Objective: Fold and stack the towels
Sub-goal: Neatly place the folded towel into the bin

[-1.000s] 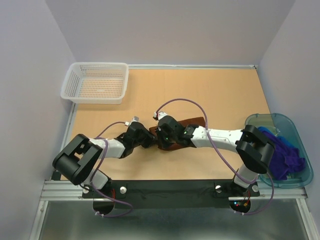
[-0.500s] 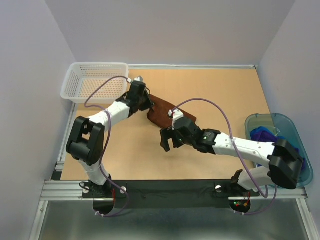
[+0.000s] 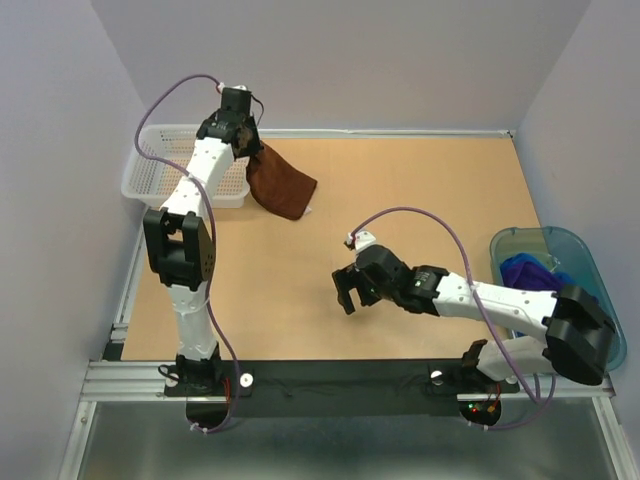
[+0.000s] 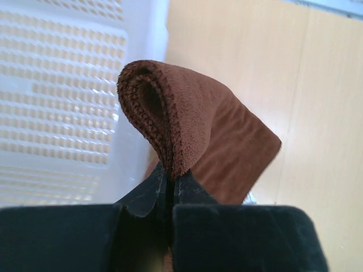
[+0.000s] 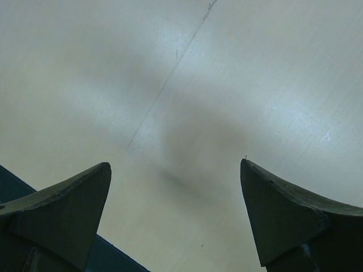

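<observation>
Three towels: the brown towel (image 3: 281, 184) hangs pinched in the left gripper (image 3: 243, 141) beside one white basket (image 3: 152, 172). The purple towel (image 3: 541, 275) and blue towel (image 3: 512, 266) lie in one bin (image 3: 540, 232). Only the left wrist view shows the folded edge clamped. The right gripper (image 3: 350, 296) gapes wide and empty over the table (image 3: 420, 190).

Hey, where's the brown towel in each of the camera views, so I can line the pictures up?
Top external: the brown towel hangs upper left from the left gripper, beside the white basket.
Left wrist: the brown towel is at centre, its folded edge pinched in the left gripper, white basket at left.
Right wrist: not in it; only the open right gripper over the table.
Shared landmark: the white basket, in the top and left wrist views.
</observation>
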`<state>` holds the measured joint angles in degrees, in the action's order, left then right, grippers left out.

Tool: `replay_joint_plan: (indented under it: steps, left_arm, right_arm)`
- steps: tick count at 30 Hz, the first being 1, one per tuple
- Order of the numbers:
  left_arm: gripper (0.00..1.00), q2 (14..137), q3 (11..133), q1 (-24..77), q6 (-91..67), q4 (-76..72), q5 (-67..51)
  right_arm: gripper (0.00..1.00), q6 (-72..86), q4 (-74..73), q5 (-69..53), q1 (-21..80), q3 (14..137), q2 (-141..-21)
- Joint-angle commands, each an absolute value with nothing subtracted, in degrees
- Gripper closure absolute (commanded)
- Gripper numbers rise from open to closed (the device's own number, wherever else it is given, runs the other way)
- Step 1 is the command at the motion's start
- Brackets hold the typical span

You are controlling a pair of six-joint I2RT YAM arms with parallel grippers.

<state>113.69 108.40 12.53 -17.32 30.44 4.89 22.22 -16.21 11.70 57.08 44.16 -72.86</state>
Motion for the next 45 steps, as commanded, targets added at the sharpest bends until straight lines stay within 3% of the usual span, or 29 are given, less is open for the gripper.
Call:
replay_joint_plan:
  steps: [1, 8, 20, 45]
  left_arm:
    - [1.0, 115.57, 119.86, 10.29, -9.68, 39.71, 9.31]
    - [1.0, 122.34, 134.2, 6.69, -2.12, 45.88, 18.88]
    - [1.0, 124.19, 132.1, 1.67, 10.36, 39.99, 25.22]
    - [1.0, 130.96, 130.34, 0.7, 13.27, 30.15, 30.94]
  right_arm:
    - [0.0, 19.43, -17.05, 9.94, 57.22, 46.58, -76.37]
    - [0.0, 14.24, -18.37, 5.98, 57.3, 49.65, -82.17]
    - [0.0, 12.66, -19.95, 3.08, 57.22, 55.1, -89.2]
    - [0.0, 10.11, -26.28, 3.78, 57.22, 62.23, -97.12]
